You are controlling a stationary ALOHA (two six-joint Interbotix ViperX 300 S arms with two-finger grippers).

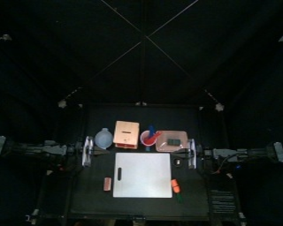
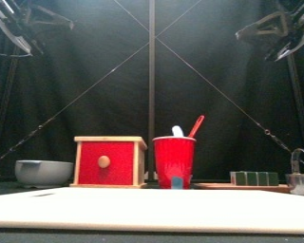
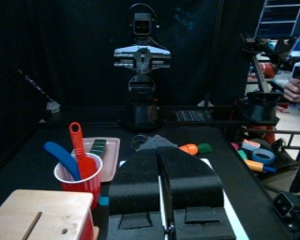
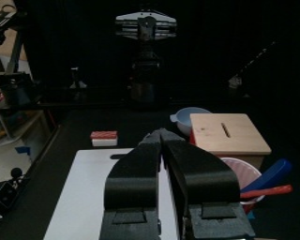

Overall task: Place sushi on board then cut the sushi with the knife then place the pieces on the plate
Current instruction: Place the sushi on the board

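The left tool point(image 3: 165, 155) is held clenched, empty, at the worktop's left edge. The white cutting board point(image 1: 144, 175) is set centrally for cutting. Behind it, the dark green toy sushi roll point(image 2: 256, 177) is seen on the flat pink tray point(image 2: 216, 186), beside the red cup point(image 2: 174, 161) of knives. The right tool point(image 4: 165, 141) is clenched empty.

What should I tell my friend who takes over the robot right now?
Left gripper: shut, empty, at the table's left side.
Right gripper: shut, empty, at the table's right side.
Sushi roll: blocks together, lying on the pink tray at the back right.
White board: front middle, nothing on it.
Knives: standing in the red cup, between the wooden box and the tray.
Done: nothing yet.
Left: put the sushi on the board, take a knife, cut the roll, then put the pieces on the tray.
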